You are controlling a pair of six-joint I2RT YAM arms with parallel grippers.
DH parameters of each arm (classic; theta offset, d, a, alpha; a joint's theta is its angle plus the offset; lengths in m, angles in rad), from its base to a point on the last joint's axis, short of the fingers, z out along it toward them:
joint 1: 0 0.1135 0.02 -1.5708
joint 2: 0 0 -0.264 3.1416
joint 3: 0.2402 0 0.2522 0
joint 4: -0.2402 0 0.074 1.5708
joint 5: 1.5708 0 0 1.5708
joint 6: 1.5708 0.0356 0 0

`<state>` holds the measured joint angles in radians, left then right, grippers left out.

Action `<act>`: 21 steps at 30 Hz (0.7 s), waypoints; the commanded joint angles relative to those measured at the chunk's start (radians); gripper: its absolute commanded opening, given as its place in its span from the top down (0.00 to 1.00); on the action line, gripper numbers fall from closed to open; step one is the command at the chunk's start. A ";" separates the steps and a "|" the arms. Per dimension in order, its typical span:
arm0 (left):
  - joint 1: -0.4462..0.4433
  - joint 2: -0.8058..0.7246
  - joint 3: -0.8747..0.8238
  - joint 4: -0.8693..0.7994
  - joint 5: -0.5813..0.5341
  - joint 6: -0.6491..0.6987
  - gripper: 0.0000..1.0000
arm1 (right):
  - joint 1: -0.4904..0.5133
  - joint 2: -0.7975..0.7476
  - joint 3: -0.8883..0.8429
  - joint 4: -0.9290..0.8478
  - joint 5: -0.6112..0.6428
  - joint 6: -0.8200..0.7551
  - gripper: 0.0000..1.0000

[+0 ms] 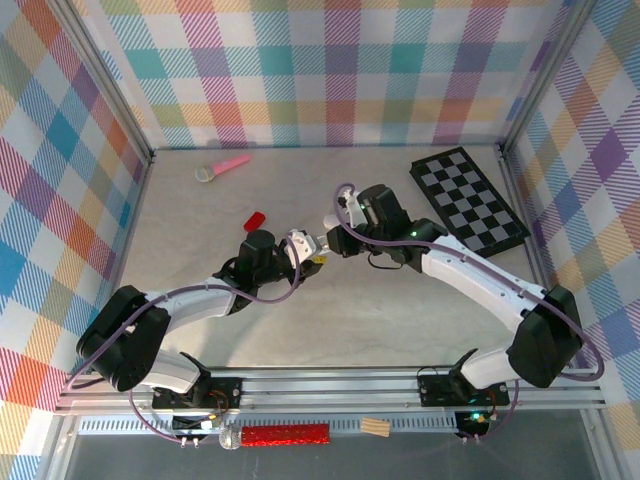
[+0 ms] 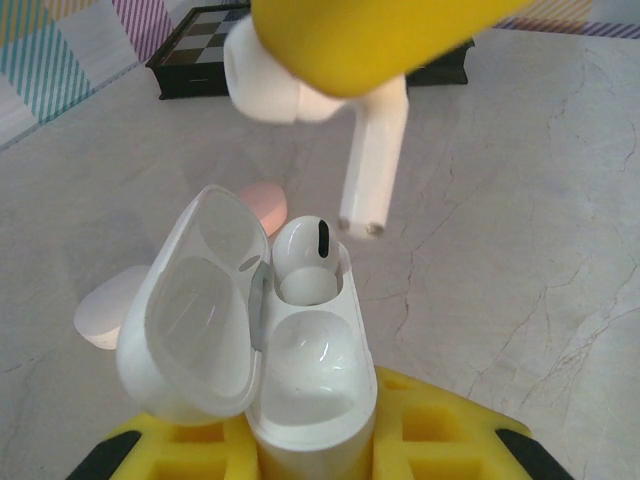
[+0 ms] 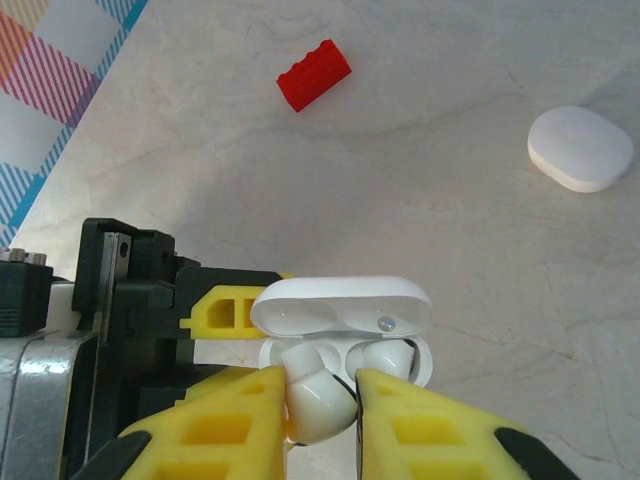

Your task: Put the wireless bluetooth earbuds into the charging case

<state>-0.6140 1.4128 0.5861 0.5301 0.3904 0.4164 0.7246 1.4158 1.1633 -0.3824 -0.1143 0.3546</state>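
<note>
At the bottom of the left wrist view, the left gripper (image 2: 310,455) is clamped on a glossy white charging case (image 2: 315,370), its lid (image 2: 190,310) swung open to the left. A seated earbud (image 2: 305,255), white with a black slot on its rounded head, sits in the case's far well; the nearer well stands empty. Just above, the right gripper (image 3: 320,382) pinches a second earbud (image 2: 375,150) by its head, its smooth white stem pointing down over the case's rim. Beyond, on the marbled worktop (image 2: 520,250), lie a rounded white object (image 2: 105,312), a pale pink pebble-shaped object (image 2: 265,203) and, at upper left, a checkerboard (image 2: 200,45).
</note>
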 commanded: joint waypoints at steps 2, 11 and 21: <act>-0.019 -0.018 0.024 0.019 0.008 0.034 1.00 | 0.018 0.026 0.030 0.014 -0.030 0.003 0.78; -0.027 -0.032 0.035 -0.016 0.011 0.046 1.00 | 0.036 0.059 0.038 0.014 0.006 -0.006 0.78; -0.029 -0.032 0.038 -0.024 0.015 0.047 1.00 | 0.038 0.079 0.035 0.013 0.042 -0.012 0.79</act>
<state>-0.6327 1.4052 0.5941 0.4992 0.3912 0.4423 0.7544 1.4857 1.1698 -0.3824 -0.0868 0.3534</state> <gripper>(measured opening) 0.206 0.218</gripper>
